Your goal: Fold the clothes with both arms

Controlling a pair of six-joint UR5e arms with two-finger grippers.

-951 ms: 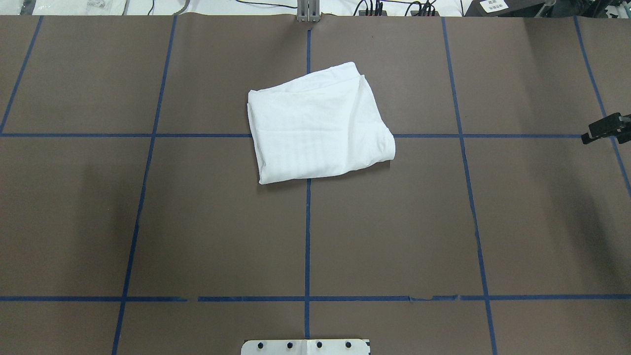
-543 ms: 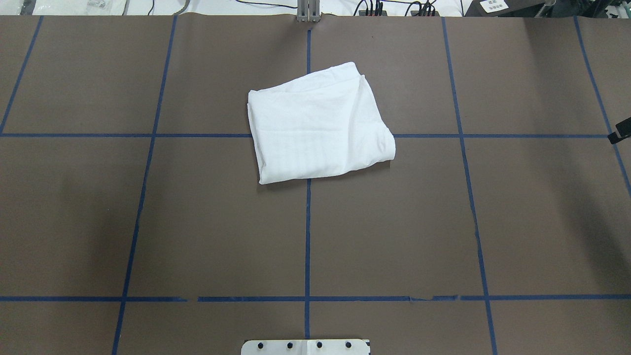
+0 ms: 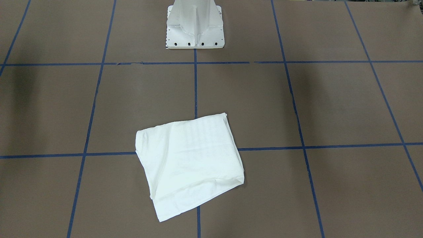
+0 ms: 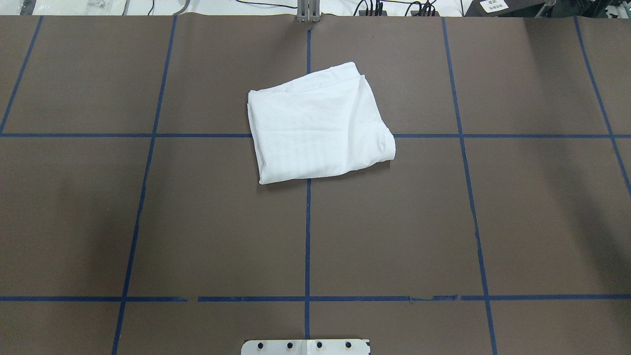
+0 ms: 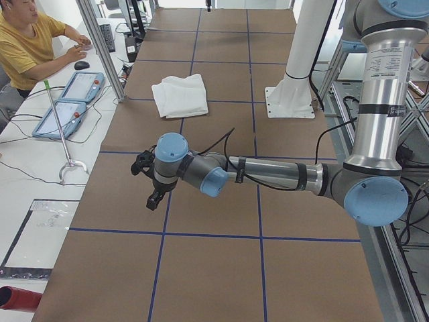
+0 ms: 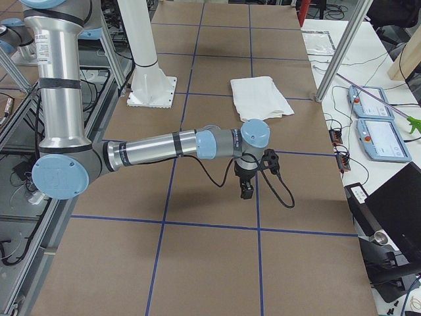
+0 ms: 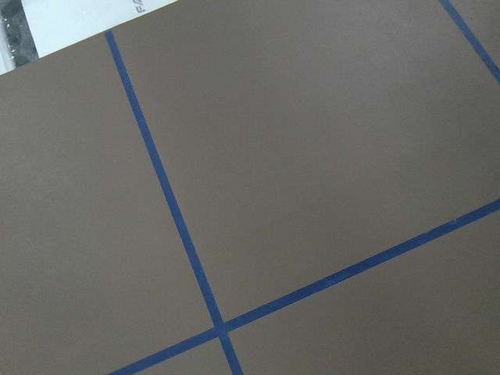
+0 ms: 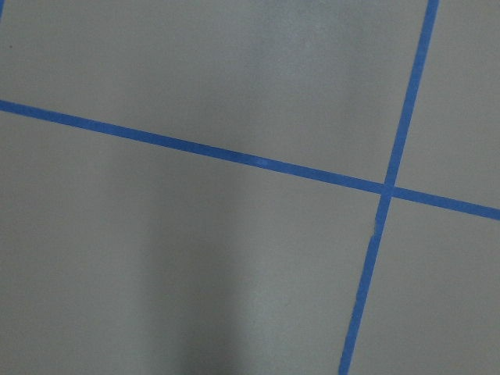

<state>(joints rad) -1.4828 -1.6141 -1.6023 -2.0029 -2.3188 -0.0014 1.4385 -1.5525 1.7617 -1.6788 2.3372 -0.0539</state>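
Note:
The white T-shirt (image 4: 318, 125) lies folded into a compact, slightly skewed rectangle on the brown table, a little beyond the middle. It also shows in the front view (image 3: 190, 163), the left side view (image 5: 179, 95) and the right side view (image 6: 260, 96). No gripper touches it. My left gripper (image 5: 155, 200) hangs over the table's left end, far from the shirt. My right gripper (image 6: 246, 189) hangs over the right end, also far from it. Both show only in the side views, and both are open. The wrist views show table and tape.
The white metal pedestal base (image 3: 195, 26) stands at the robot's side of the table (image 4: 197, 222), which is brown with blue tape lines. An operator (image 5: 30, 40) sits at a side desk with teach pendants (image 5: 67, 100).
The right gripper, seen at the right edge of the overhead view a second ago, has moved out of that view. The shirt has not moved.

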